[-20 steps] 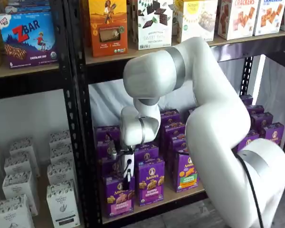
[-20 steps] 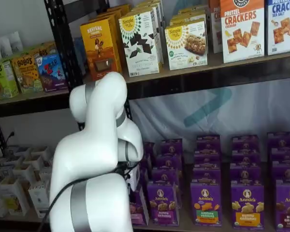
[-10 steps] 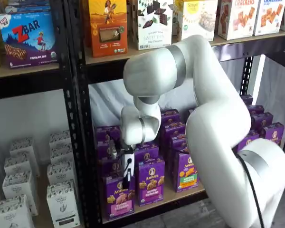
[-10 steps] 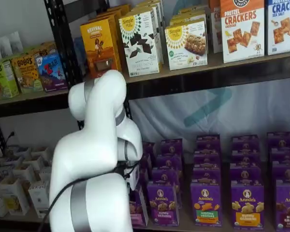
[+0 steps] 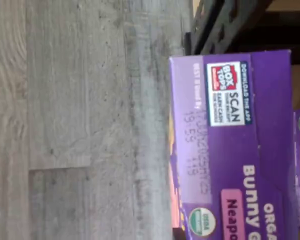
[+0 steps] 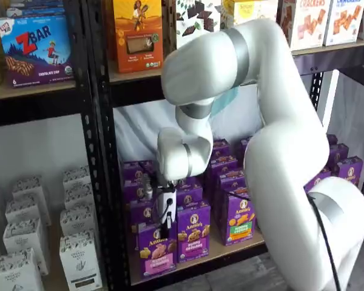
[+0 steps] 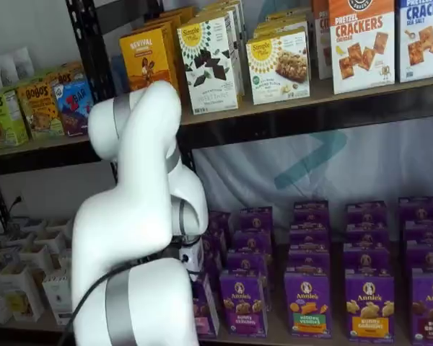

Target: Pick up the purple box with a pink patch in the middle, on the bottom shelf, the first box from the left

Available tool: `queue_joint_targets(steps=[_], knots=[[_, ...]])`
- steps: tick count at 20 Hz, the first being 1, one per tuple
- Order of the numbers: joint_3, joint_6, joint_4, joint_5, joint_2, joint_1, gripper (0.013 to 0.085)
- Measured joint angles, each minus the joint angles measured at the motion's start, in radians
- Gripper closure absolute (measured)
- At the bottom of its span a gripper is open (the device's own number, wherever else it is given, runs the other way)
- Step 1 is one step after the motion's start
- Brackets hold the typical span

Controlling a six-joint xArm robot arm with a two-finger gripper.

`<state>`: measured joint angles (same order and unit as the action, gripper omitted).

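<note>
The purple box (image 6: 156, 250) with a pink band hangs in my gripper at the front left of the bottom shelf (image 6: 242, 244), beside the black rack post. My gripper (image 6: 168, 223) is rising with the box, and its black fingers are closed on the upper edge. In the wrist view the box's purple top (image 5: 230, 150) is close, with a Box Tops label and a pink patch. In a shelf view my white arm hides most of the box (image 7: 206, 308) and the fingers.
A purple carton with a darker band (image 6: 193, 231) stands right next to the box, then one with a green-orange band (image 6: 239, 218). More purple cartons stand in rows behind. A black rack post (image 6: 109, 182) is at the left. White cartons (image 6: 79, 254) fill the neighbouring bay. Grey plank floor (image 5: 80, 125) lies below.
My arm's elbow has risen. The gripper and the purple box have shifted slightly right together, and the box is now lifted, nearer the shelf's front edge.
</note>
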<state>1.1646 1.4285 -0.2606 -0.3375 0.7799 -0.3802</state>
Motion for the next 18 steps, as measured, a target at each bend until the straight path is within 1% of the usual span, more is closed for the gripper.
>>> queue_joint_targets(steps=[1, 2, 4, 7, 8, 13, 16, 18], knots=[[-0.037, -0.015, 0.012, 0.007, -0.032, -0.004, 0.0690], [-0.088, -0.024, 0.013, 0.003, -0.078, -0.013, 0.0690], [-0.124, -0.029, 0.010, 0.002, -0.109, -0.022, 0.0690], [-0.232, -0.052, 0.001, 0.020, -0.204, -0.054, 0.0690], [-0.274, -0.068, 0.006, 0.033, -0.241, -0.067, 0.0690], [-0.382, -0.128, 0.034, 0.070, -0.338, -0.101, 0.0690], [-0.442, -0.145, 0.027, 0.070, -0.403, -0.125, 0.0690], [-0.476, -0.163, 0.031, 0.067, -0.443, -0.138, 0.0690]])
